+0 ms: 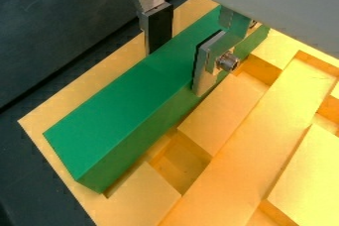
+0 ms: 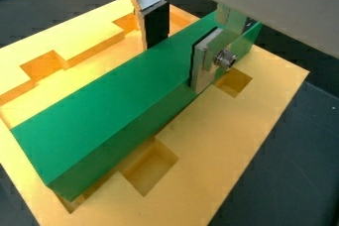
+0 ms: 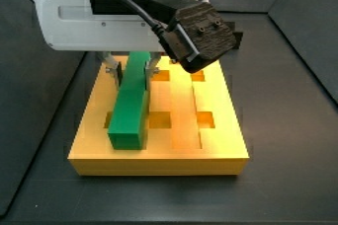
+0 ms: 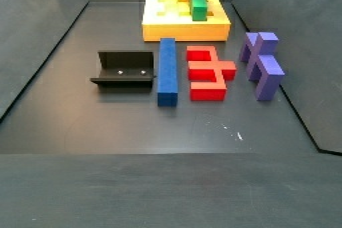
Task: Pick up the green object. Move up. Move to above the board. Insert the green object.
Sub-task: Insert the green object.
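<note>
The dark grey floor (image 4: pixel 80 102) carries everything. At its far end lies the board (image 4: pixel 160 19), flat. Nearer, in a row, stand the fixture (image 4: pixel 123 70), a long blue bar (image 4: pixel 166 69) just beside it, a red stepped block (image 4: pixel 207 73) near the bar, and a purple block (image 4: pixel 263 64) a little apart. The end effector (image 3: pixel 128 69) hangs above the board, off the floor.

Four blocks (image 4: pixel 167 69), one board (image 4: pixel 163 19), one fixture (image 4: pixel 123 70)
</note>
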